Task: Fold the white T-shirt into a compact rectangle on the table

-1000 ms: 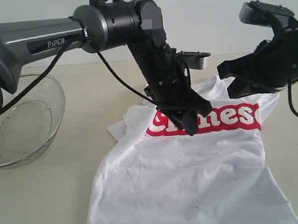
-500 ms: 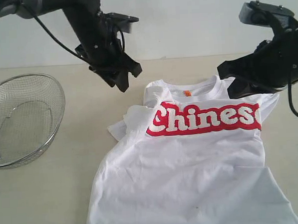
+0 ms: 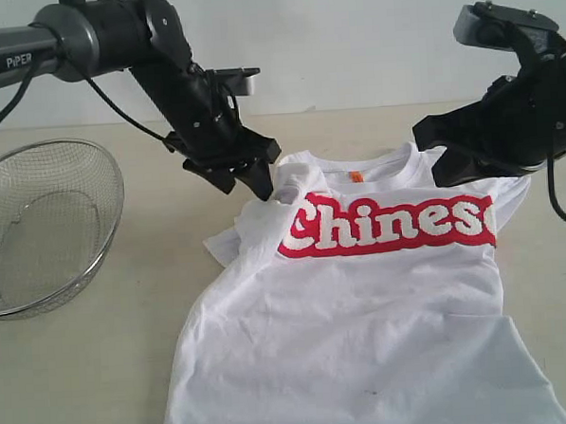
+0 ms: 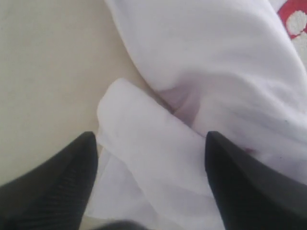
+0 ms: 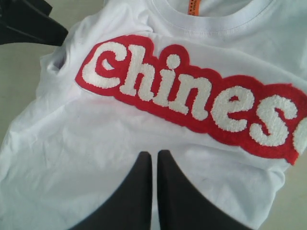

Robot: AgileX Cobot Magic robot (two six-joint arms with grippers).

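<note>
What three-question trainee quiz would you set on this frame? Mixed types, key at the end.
1. True or false: the left pincer is spread open over bunched cloth at the shoulder of the white T-shirt.
2. Multiple choice: the wire basket is A) lying on the shirt; B) standing on the table, apart from the shirt, on the left arm's side; C) upside down beside the collar.
3. Fill in: in its wrist view, the right pincer has its fingers ___ (open/shut), with no cloth between them.

Key: 1 true; 2 B; 3 shut.
</note>
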